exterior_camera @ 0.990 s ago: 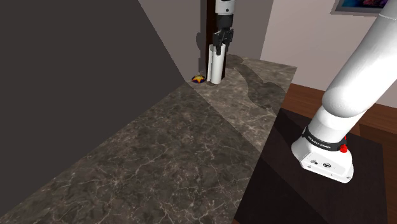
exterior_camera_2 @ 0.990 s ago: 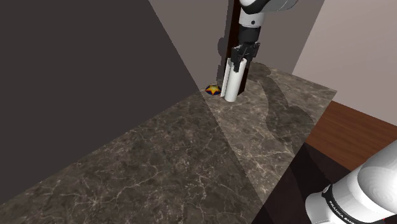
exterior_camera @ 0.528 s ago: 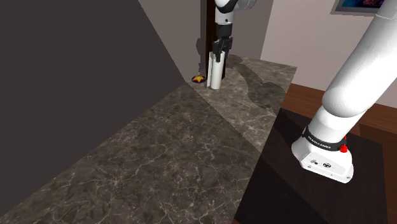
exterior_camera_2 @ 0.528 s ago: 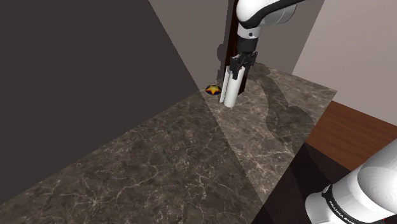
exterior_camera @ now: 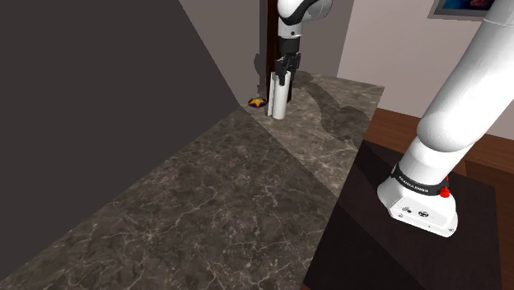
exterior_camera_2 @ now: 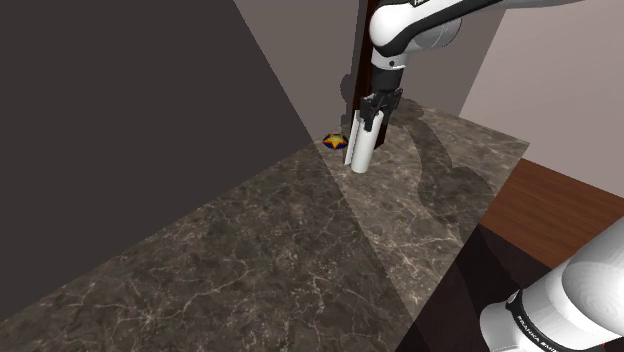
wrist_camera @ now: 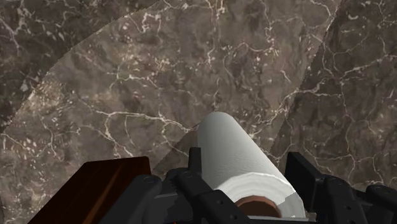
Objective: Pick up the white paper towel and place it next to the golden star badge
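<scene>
Shifted nearer the star badge (exterior_camera: 257, 102), the gripper (exterior_camera: 282, 79) clasps the paper towel (exterior_camera: 278, 100), seemingly upright.

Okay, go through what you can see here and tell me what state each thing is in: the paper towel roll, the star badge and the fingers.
Paper towel roll: upright, clasped near its top, close beside the badge; whether its base touches the counter I cannot tell.
Gripper: pointing down, fingers shut on the roll.
Star badge: lying flat on the counter near the wall corner, not held.
</scene>
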Available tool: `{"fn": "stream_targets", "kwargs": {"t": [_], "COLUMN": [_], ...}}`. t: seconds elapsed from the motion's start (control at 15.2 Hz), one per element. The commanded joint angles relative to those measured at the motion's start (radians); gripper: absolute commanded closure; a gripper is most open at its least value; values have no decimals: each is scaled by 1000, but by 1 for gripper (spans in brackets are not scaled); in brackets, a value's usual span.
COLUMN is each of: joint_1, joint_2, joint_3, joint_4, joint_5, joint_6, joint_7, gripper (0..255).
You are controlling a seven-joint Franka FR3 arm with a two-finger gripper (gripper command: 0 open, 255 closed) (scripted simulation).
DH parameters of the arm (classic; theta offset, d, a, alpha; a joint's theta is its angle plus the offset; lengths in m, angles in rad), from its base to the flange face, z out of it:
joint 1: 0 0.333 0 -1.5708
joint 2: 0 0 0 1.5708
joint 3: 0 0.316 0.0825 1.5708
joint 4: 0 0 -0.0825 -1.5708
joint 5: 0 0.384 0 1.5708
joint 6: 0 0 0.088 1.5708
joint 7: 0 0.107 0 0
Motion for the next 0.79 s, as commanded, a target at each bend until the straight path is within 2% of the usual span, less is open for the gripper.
{"fn": "stream_targets", "kwargs": {"t": [0.0,0.13,0.2,0.53,0.73], "joint_1": [0,0,0,0,-2], "joint_2": [0,0,0,0,-27], "joint_3": [0,0,0,0,-2], "joint_4": [0,0,0,0,71], "joint_5": [0,0,0,0,-1], "joint_6": [1,1,0,0,-98], "joint_7": [0,0,0,0,0], "gripper": [255,255,0,0,0]}}
